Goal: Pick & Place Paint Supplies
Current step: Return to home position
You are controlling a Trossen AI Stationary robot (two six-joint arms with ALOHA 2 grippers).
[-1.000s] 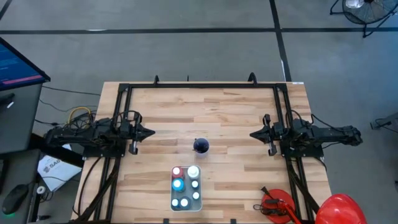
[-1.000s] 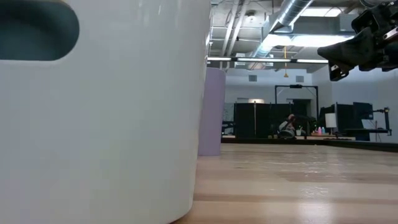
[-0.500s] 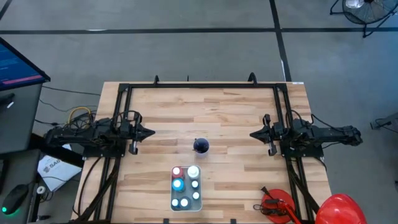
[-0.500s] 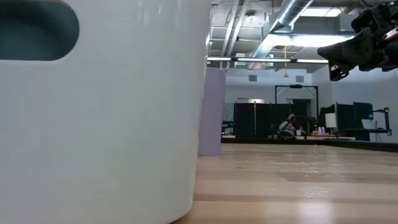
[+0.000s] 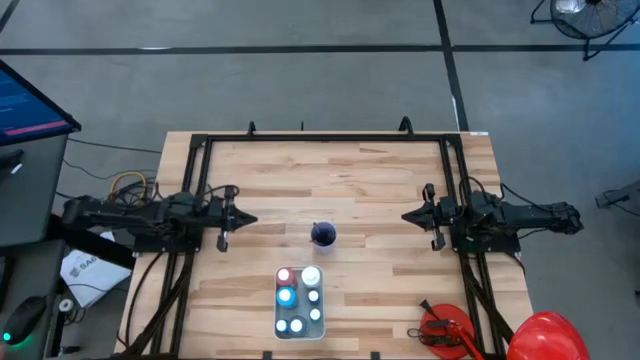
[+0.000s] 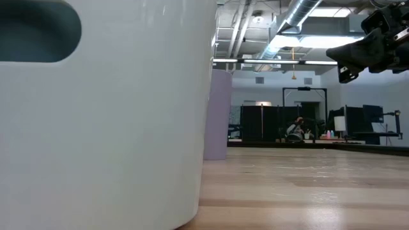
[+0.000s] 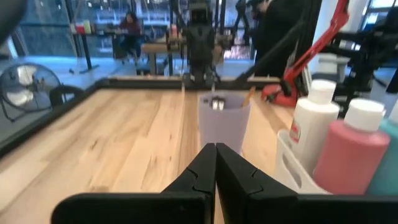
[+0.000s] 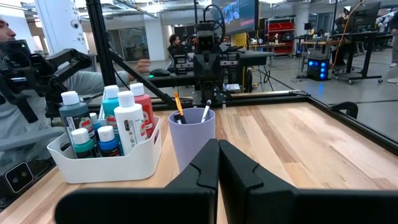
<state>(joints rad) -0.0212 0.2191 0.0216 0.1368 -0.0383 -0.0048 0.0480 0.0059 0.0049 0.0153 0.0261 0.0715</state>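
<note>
Here, white-capped paint bottles (image 8: 130,127), white bin (image 8: 106,169)

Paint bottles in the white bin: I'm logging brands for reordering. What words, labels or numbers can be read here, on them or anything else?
white bottle: dark print on its label, too small to read.
white sheet beside the table: dark letters, too blurred to read.
monitor: blue screen, nothing readable.
No text is readable anywhere.

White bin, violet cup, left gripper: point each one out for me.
white bin (image 8: 106,168), right wrist view, on its front wall.
violet cup (image 8: 189,138), right wrist view, mid-wall.
left gripper (image 7: 216,149), left wrist view, where its shut fingertips meet.
</note>
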